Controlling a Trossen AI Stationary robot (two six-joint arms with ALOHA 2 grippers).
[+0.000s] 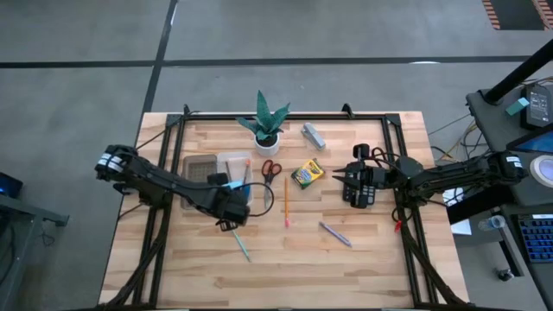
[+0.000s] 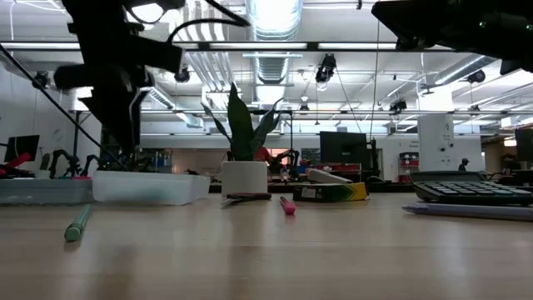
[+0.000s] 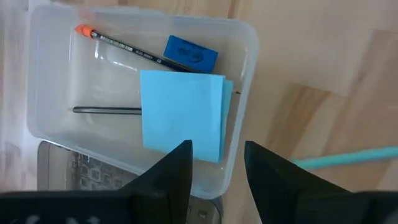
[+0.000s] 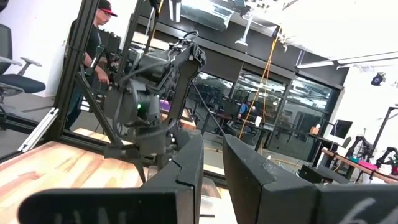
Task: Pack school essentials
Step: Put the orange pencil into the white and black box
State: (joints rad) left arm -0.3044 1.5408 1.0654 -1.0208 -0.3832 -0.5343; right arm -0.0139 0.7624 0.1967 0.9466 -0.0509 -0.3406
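Note:
A clear plastic box (image 3: 245, 56) holds an orange-tipped pencil (image 3: 134, 51), a blue eraser (image 3: 191, 53), a light-blue notepad (image 3: 181, 115) and a black pen (image 3: 106, 110). My left gripper (image 3: 217, 158) is open and hangs above the box's near rim (image 1: 233, 192), touching nothing. On the table lie red-handled scissors (image 1: 270, 168), the yellow-green crayon box (image 1: 307, 174), an orange pencil (image 1: 286, 201), a purple pen (image 1: 335, 233) and a teal pen (image 1: 240, 244). My right gripper (image 4: 212, 158) hovers over a dark calculator (image 1: 363, 188), its fingers a narrow gap apart.
A potted plant in a white pot (image 1: 264, 128) stands at the far middle, with a silver object (image 1: 313, 135) to its right. A grey flat tray (image 1: 199, 168) lies left of the clear box. A person (image 4: 99, 37) stands beyond the table. Bare wood lies along the near edge (image 1: 285, 281).

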